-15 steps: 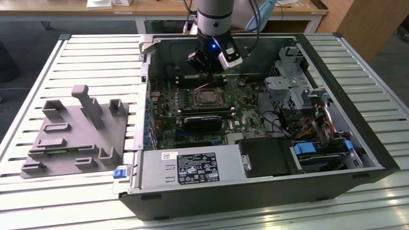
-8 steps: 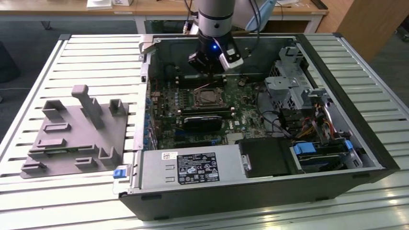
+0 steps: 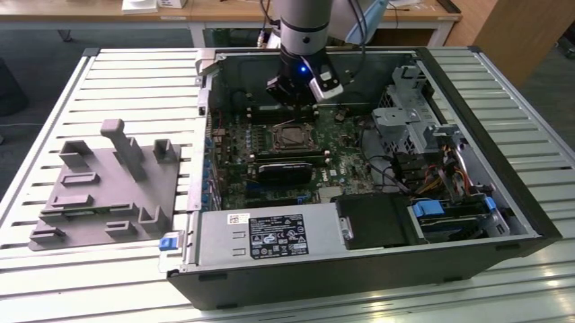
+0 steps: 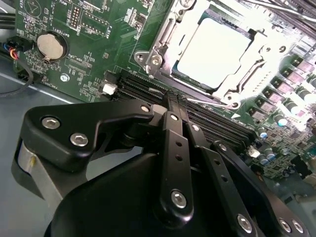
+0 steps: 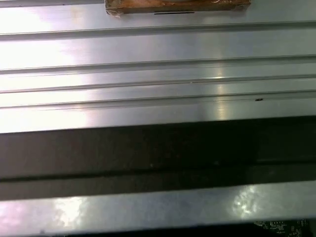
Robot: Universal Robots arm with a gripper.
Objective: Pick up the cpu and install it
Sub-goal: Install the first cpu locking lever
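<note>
Exterior view: slatted metal worktop [image 3: 503, 87] carries an open PC case [image 3: 359, 269] lying on its side, motherboard [image 3: 269, 145] face up. Grey tray [image 3: 104, 188] sits on the worktop at the exterior view's left, well apart from the socket. Arm reaches down into the case; end effector [image 3: 295, 94] hangs just beyond the socket [image 3: 290, 136]. Second wrist view: cpu [image 4: 213, 51] lies seated in the socket [image 4: 163, 44], metal frame around it. End effector [image 4: 175, 106] fingers [image 4: 173, 143] pressed together, holding nothing, above the memory slots [image 4: 143, 88] beside the socket.
</note>
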